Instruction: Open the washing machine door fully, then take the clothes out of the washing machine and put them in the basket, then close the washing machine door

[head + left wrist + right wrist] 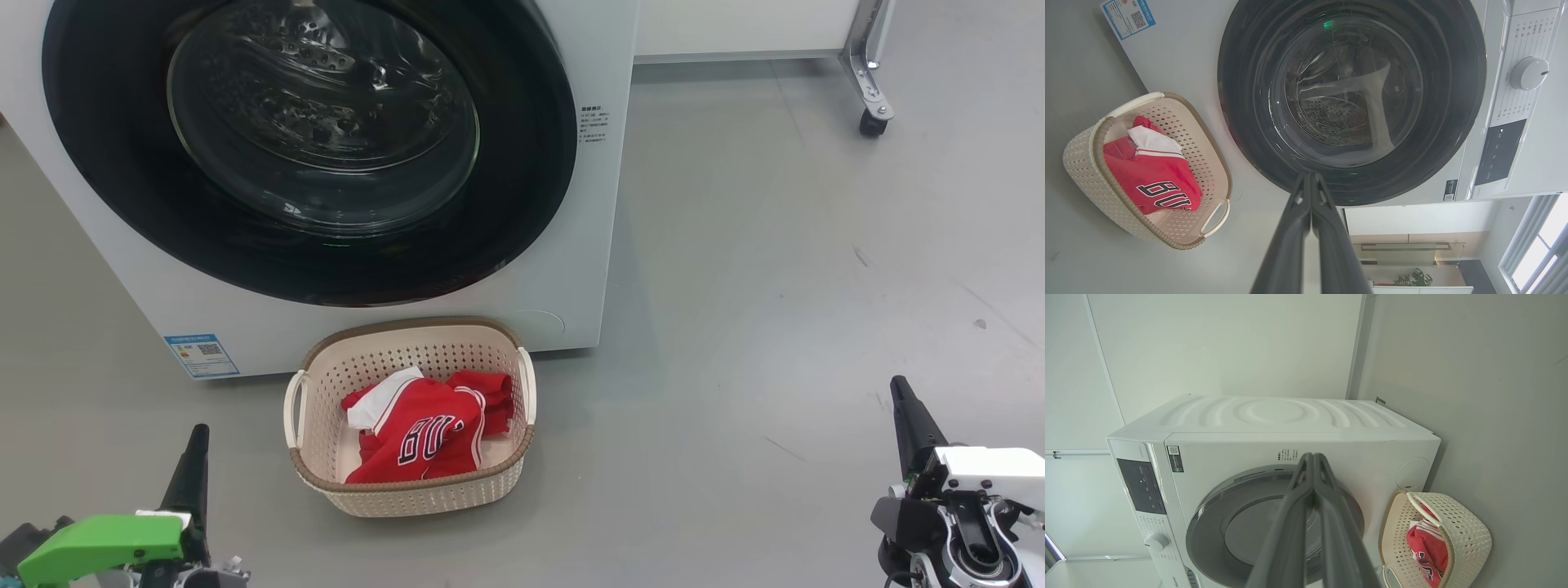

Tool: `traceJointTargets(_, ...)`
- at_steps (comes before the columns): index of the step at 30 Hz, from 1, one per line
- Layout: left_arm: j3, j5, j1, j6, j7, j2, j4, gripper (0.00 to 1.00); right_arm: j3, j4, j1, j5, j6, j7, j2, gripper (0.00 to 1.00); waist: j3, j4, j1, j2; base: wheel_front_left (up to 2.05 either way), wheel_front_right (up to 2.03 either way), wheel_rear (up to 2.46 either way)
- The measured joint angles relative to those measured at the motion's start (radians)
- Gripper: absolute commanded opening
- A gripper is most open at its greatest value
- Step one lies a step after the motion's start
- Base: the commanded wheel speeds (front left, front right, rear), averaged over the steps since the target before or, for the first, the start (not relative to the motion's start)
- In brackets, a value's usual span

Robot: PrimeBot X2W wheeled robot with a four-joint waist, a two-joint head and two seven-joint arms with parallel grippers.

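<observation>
Left pincer, right pincer, one basket.

The washing machine door is cropped above — printed text unreadably small.

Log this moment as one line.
washing machine door: closed | red jerseys: in cream laundry basket | left gripper: shut, empty | right gripper: shut, empty

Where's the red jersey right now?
At the head view's lower centre, the red jersey with white trim lies inside the small cream perforated basket, on the floor in front of the big white washing machine, below its black-rimmed door.
</observation>
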Motion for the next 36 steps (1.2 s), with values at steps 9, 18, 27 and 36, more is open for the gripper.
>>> traceJointTargets(9, 0.001, 0.000, 0.000, -0.007, 0.000, 0.000, 0.004, 0.00, -0.001, 0.002, 0.000, 0.000, 0.003, 0.000, 0.001, 0.00, 0.000, 0.000, 0.0000, 0.0000, 0.00, 0.00, 0.00)
traceJointTargets(18, 0.002, 0.000, -0.001, -0.007, 0.002, 0.000, 0.006, 0.00, -0.002, 0.005, 0.000, 0.000, 0.003, 0.000, 0.001, 0.00, 0.000, 0.000, 0.0000, 0.0000, 0.00, 0.00, 0.00)
traceJointTargets(27, 0.003, 0.000, -0.003, -0.007, 0.002, 0.000, 0.010, 0.00, -0.003, 0.006, -0.001, 0.000, 0.003, 0.000, 0.002, 0.00, 0.000, 0.000, 0.0000, 0.0000, 0.00, 0.00, 0.00)
traceJointTargets(36, 0.004, 0.000, -0.005, -0.007, 0.004, -0.001, 0.011, 0.00, -0.004, 0.008, -0.001, 0.000, 0.003, 0.000, 0.003, 0.00, 0.000, 0.000, 0.0000, 0.0000, 0.00, 0.00, 0.00)
